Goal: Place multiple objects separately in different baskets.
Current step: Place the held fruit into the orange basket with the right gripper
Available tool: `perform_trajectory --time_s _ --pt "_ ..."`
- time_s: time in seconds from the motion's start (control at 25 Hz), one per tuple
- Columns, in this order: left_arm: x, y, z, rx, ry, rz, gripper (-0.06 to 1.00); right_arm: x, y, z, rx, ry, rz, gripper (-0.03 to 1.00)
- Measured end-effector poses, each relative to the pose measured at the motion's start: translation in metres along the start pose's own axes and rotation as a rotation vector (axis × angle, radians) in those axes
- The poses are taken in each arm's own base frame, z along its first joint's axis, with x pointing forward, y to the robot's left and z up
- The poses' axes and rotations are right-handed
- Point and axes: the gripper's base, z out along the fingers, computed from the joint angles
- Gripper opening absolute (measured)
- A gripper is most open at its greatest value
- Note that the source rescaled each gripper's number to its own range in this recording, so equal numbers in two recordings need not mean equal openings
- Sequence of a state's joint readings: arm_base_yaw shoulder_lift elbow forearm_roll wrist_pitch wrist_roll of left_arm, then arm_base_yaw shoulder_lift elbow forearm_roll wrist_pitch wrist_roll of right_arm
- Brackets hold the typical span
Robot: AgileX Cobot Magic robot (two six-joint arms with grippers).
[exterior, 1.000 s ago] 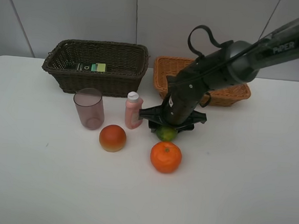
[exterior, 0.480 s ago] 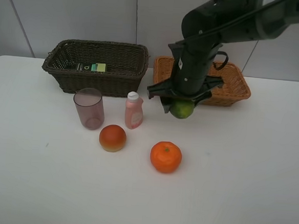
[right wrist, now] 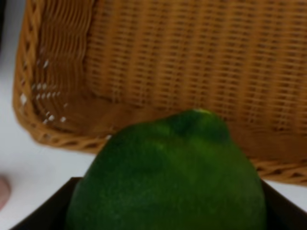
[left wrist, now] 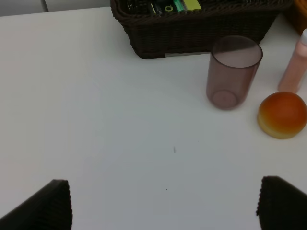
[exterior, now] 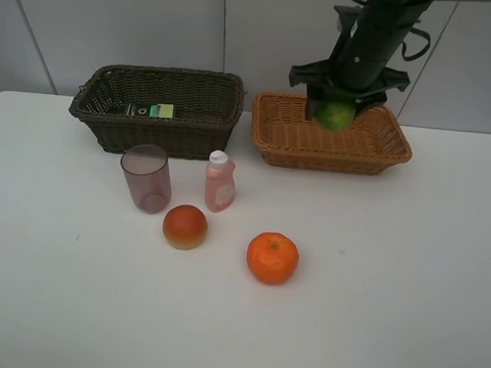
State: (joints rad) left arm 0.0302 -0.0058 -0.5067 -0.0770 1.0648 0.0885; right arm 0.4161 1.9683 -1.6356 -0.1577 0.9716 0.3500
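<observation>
My right gripper [exterior: 335,106] is shut on the green round fruit [exterior: 333,114] and holds it above the light orange-tan basket [exterior: 269,144]; the fruit [right wrist: 168,172] fills the right wrist view over the basket's weave [right wrist: 182,57]. The mauve cup [exterior: 146,178], pink bottle [exterior: 219,182], red-orange fruit [exterior: 184,226] and orange [exterior: 272,257] stand on the table. The dark brown basket [exterior: 106,132] holds a dark, green-labelled item [exterior: 152,110]. My left gripper [left wrist: 163,206] is open, its fingertips [left wrist: 48,206] high over bare table, with the cup [left wrist: 233,72] and red-orange fruit [left wrist: 282,115] ahead.
The white table [exterior: 390,287] reaches the wall behind the baskets. The dark basket [left wrist: 201,28] lies at the far side of the left wrist view, the pink bottle [left wrist: 295,67] at its edge.
My right gripper has lifted the green fruit off the table beside the pink bottle and carried it up and back to over the orange-tan basket. Other items have not moved.
</observation>
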Motion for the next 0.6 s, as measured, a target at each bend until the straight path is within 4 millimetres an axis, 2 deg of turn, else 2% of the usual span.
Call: perform_trajectory --time_s 0.16,0.32,0.6 --pt "0.0 0.0 0.0 0.0 0.0 0.0 1.0 -0.014 -0.026 0.02 0.005 -0.054 0.06 0.46" --pt "0.0 0.0 0.0 0.0 0.0 0.0 1.0 -0.025 -0.041 0.044 -0.006 -0.13 0.095 0.46" --pt "0.0 0.0 0.0 0.0 0.0 0.0 1.0 -0.028 -0.041 0.093 -0.015 -0.181 0.074 0.46"
